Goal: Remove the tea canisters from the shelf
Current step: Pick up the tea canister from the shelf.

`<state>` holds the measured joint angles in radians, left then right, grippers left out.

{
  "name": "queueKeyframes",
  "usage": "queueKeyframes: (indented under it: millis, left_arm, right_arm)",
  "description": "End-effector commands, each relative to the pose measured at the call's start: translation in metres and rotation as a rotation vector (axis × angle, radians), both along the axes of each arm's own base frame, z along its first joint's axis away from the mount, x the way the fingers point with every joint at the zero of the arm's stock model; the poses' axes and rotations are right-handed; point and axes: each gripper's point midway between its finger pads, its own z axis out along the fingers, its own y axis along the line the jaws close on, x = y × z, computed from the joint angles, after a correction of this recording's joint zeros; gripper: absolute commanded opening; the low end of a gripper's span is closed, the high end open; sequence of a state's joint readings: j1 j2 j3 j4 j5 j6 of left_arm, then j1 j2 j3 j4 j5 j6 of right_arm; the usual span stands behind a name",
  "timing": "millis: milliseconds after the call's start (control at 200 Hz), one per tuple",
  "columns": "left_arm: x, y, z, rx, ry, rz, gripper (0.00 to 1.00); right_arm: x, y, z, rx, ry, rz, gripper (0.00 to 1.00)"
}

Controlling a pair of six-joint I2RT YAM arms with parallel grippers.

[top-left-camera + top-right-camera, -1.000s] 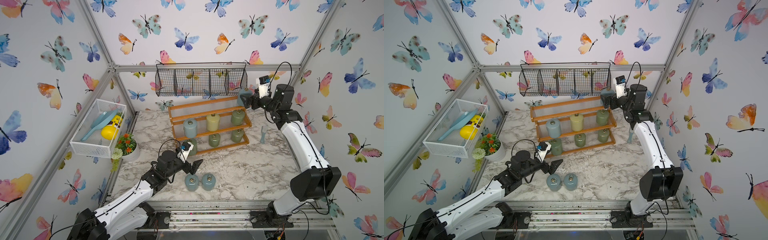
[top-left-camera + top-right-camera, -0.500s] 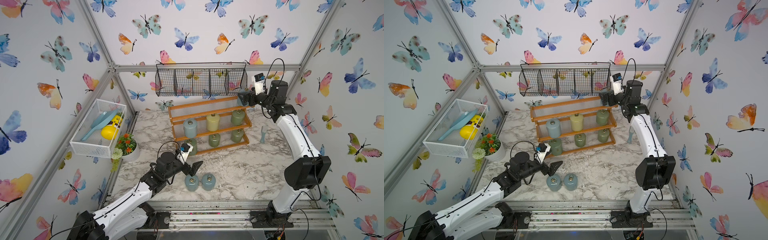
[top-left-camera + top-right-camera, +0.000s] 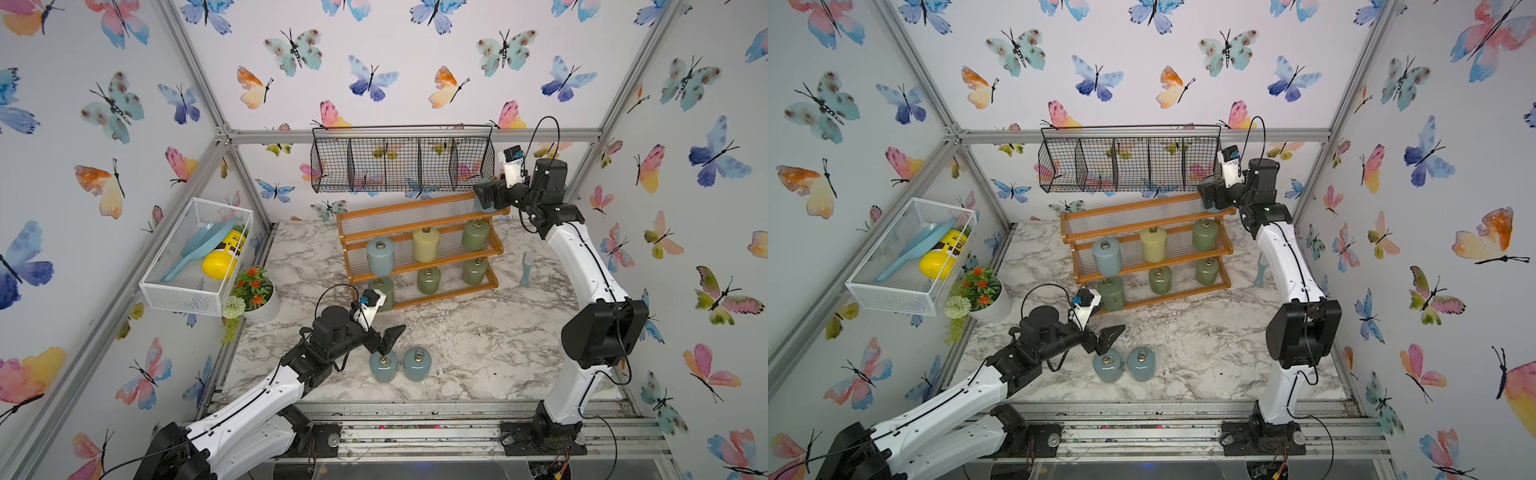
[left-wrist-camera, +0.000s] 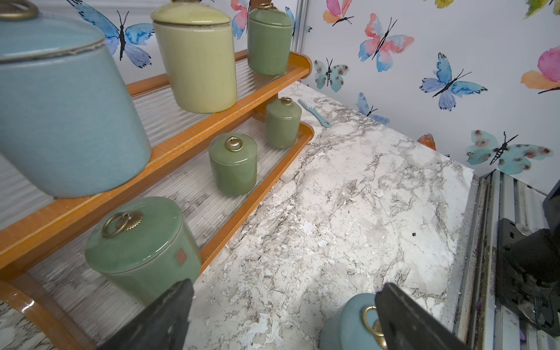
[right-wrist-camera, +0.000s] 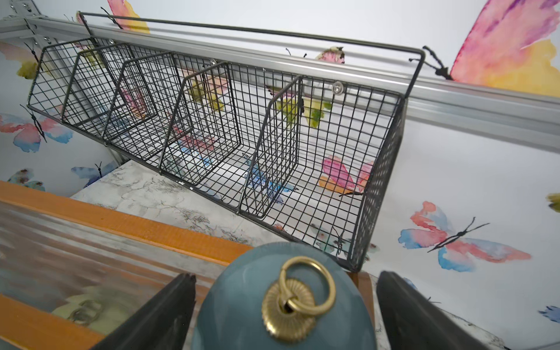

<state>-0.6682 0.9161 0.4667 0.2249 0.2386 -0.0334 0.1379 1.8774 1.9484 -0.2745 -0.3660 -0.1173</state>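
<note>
Left gripper [image 3: 384,338]: fingers spread wide with nothing between them. It hangs just above the left one of two blue canisters [image 3: 383,366], which stand upright, side by side, on the table [image 3: 478,345] in front of the shelf [image 3: 446,294].

Count off the shelf: two.

- Middle tier, upright and apart: blue canister [image 3: 380,255], yellow canister [image 3: 426,245], green canister [image 3: 475,235].
- Bottom tier: three green canisters [image 3: 429,280], the left one partly hidden behind the left wrist.
- Top tier: bare but for one top blue canister [image 5: 236,303] at its right end.

Right gripper [image 5: 283,277]: fingers open, one on each side of that canister with gaps showing, not yet clamped.

Count on the shelf: seven.

Judgement: early in the task. The next removal looks set up on the top tier, with six more after it.
</note>
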Motion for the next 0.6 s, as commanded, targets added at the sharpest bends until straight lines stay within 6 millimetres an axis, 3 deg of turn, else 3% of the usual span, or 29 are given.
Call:
queueKeyframes:
  millis: [0, 335, 596]
  left_arm:
    - [-0.003, 0.001, 0.007, -0.027, -0.012, -0.009, 0.98]
    - [-0.006, 0.001, 0.002, -0.020, 0.000, -0.023, 0.98]
    - [-0.006, 0.002, 0.003, -0.016, -0.005, -0.015, 0.98]
  right_arm:
    - [0.004, -0.002, 0.000, -0.006, 0.009, -0.003, 0.99]
    - [0.015, 0.000, -0.004, 0.000, 0.010, 0.005, 1.00]
    - [0.014, 0.004, -0.004, 0.011, 0.014, 0.024, 0.89]
